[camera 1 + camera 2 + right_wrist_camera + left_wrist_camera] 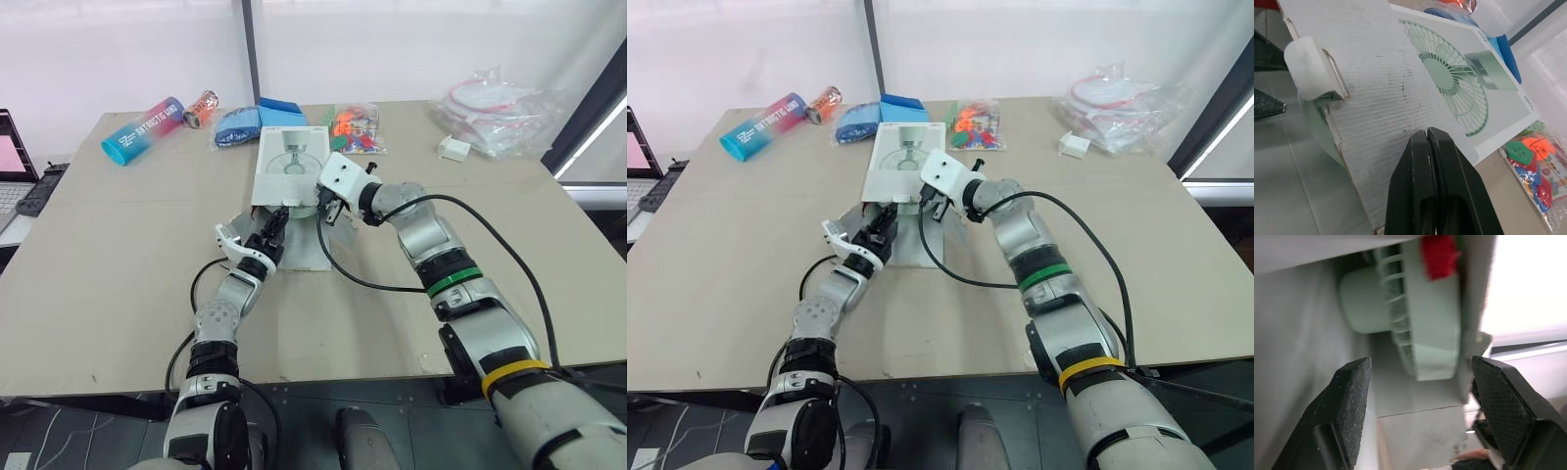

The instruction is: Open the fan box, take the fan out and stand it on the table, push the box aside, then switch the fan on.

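Your left pincer (275, 225) sits at the near, open end of the box (289, 157), its two fingers spread wide with nothing between them. In its wrist view the pale green fan (1425, 308) lies inside the box, the grille and the round motor housing just ahead of the pads, not yet touched. The box lies flat in the middle of the table (118, 245), printed face up, with its flap (306, 252) folded down onto the table toward you.

Your right pincer (1427, 133) hangs over the near edge of the box top, its fingers pressed together and empty; whether the tips rest on the cardboard I cannot tell.

By my reading the box is open and you are on the second step, getting the fan out. The next move calls for easing the left pincer deeper so the pads straddle the fan's rim or housing, then closing on it and drawing it toward you. Keep the right pincer bearing down on the lid so the box does not slide along with the fan.
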You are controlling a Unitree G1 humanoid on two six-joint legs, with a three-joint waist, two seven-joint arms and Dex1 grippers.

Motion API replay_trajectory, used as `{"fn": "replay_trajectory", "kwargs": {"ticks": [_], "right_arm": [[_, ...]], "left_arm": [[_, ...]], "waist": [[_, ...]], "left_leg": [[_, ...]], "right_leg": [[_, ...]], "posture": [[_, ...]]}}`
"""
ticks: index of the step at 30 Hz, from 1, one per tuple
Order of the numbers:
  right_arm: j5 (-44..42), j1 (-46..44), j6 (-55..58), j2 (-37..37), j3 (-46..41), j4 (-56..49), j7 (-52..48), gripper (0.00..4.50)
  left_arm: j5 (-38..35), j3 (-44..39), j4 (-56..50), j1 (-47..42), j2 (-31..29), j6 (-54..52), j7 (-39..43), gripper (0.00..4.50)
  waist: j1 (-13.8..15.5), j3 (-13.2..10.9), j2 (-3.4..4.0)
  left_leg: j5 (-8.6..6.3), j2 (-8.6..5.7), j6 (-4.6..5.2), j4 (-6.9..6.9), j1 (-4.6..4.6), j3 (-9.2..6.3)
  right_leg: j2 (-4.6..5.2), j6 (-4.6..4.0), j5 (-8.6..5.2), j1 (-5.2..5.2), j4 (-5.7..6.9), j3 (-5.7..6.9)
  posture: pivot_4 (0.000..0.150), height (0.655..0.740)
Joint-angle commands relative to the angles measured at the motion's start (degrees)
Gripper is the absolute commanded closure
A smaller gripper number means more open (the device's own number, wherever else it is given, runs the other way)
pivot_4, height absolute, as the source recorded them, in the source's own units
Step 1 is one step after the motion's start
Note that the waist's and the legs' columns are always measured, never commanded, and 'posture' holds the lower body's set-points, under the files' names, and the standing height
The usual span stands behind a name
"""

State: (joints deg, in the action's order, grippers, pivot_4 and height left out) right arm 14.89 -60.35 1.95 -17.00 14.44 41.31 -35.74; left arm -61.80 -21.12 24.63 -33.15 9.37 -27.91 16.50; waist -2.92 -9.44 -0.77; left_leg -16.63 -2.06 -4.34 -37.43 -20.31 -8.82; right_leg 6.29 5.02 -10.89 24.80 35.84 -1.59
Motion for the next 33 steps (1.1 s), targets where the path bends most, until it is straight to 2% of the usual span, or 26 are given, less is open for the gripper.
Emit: {"fn": "replay_trajectory", "kwargs": {"ticks": [1,16,33], "right_arm": [[-0.09,-0.38,-0.77,0.23,-0.04,-1.43,0.69,4.50],[0.07,-0.02,-0.59,0.22,0.05,-1.81,0.91,4.50],[0.23,0.51,0.00,-0.02,-0.05,-2.60,1.19,4.50]], "left_arm": [[-1.97,0.48,-4.31,-1.32,4.07,-1.15,-0.95,1.05],[1.47,2.59,1.20,-3.61,4.20,0.58,0.30,1.05],[1.14,1.72,5.79,-8.18,3.35,2.95,1.43,1.05]], "waist": [[0.00,0.00,0.00],[0.00,0.00,0.00],[0.00,0.00,0.00]], "left_leg": [[0.00,0.00,0.00,0.00,0.00,0.00],[0.00,0.00,0.00,0.00,-0.01,0.00],[0.00,0.00,0.00,0.00,-0.01,0.00]], "right_leg": [[0.00,0.00,0.00,0.01,0.00,0.00],[0.00,0.00,0.00,0.02,0.00,0.00],[0.00,0.00,0.00,0.01,0.00,0.00]], "posture": [[0.150,0.7400],[0.150,0.7400],[0.150,0.7400]]}}
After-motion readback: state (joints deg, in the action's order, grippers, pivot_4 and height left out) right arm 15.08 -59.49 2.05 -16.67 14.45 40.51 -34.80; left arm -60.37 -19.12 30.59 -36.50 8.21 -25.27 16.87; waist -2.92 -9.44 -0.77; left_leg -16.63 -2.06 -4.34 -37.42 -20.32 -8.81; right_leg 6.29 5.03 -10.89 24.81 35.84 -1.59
